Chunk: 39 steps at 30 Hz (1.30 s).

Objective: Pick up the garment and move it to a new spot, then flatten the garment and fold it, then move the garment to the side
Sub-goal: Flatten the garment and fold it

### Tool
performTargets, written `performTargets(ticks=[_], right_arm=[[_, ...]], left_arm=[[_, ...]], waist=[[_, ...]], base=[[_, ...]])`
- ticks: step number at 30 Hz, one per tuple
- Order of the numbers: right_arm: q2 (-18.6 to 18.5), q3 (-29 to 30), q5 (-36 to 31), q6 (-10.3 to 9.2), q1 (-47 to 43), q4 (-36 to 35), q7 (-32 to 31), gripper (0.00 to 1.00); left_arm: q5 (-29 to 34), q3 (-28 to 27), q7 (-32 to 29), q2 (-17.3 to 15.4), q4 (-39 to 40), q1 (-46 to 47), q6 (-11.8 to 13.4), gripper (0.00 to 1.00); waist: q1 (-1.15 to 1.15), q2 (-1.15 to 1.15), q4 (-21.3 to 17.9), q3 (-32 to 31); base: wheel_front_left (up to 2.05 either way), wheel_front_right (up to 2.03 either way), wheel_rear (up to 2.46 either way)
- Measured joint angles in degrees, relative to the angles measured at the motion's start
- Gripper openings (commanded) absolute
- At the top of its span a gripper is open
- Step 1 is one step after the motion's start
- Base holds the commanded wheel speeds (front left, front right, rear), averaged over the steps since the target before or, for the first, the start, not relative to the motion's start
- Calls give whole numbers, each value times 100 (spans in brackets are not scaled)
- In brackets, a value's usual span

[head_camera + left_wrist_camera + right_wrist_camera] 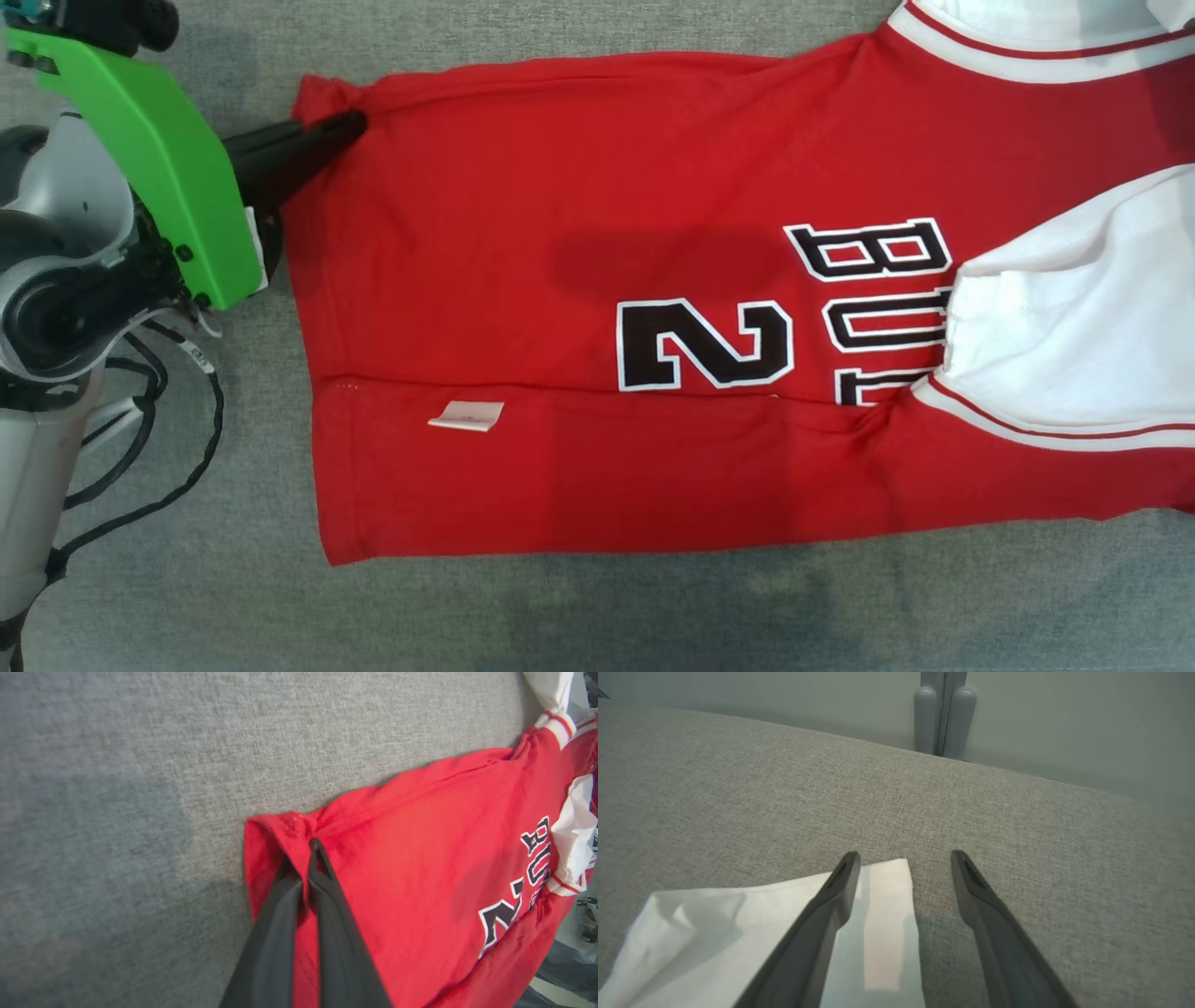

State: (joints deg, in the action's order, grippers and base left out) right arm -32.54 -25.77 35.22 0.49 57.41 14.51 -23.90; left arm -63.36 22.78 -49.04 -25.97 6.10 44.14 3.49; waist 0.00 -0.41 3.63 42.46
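Note:
The garment [597, 196] is a red jersey with white sleeves and black lettering, lying partly folded on a grey fabric surface [233, 597]. At its upper left hem corner my left gripper [347, 124] is shut on a pinch of red cloth. The left wrist view shows the same grip: the left gripper [306, 856] has red hem bunched between its dark fingers. In the right wrist view my right gripper [905, 858] stands open over the end of a white sleeve [878, 933], its left finger above the cloth and its right finger over bare grey fabric.
The grey fabric surface [738, 788] extends around the jersey on all sides. A white label [466, 416] lies on the jersey's lower left. A pale wall with a grey post [943, 714] stands behind the surface's far edge. Black cables [159, 448] hang by my left arm.

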Motion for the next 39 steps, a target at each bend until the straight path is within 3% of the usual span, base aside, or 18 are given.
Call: performTargets(ticks=[12,13,15,24,32,39], right_arm=[[110,-151,238,123,99,480,-475,100],[114,-170,241,144,128,514,-491,94],[153,-180,264,144,171,593,-531,0],[388,-73,420,192,319,720,-508,0],[368,303,537,304,390,472,211,0],[361,304,678,404,-141,316,541,0]], left_arm=[[18,134,-32,51,-27,9,-92,0],[19,136,-29,56,-38,15,-96,0],[26,137,-25,81,-70,23,-97,0],[219,74,200,92,-240,82,-148,0],[365,-52,691,219,-511,46,-204,0],[370,-57,1014,296,-687,-269,-304,0]], waist=[[0,0,174,-83],[0,0,178,-72],[0,0,180,-72],[0,0,78,-111],[0,0,-80,-236],[0,0,-154,-447]], base=[[0,0,0],[0,0,0],[0,0,0],[0,0,0],[0,0,0],[0,0,0]])
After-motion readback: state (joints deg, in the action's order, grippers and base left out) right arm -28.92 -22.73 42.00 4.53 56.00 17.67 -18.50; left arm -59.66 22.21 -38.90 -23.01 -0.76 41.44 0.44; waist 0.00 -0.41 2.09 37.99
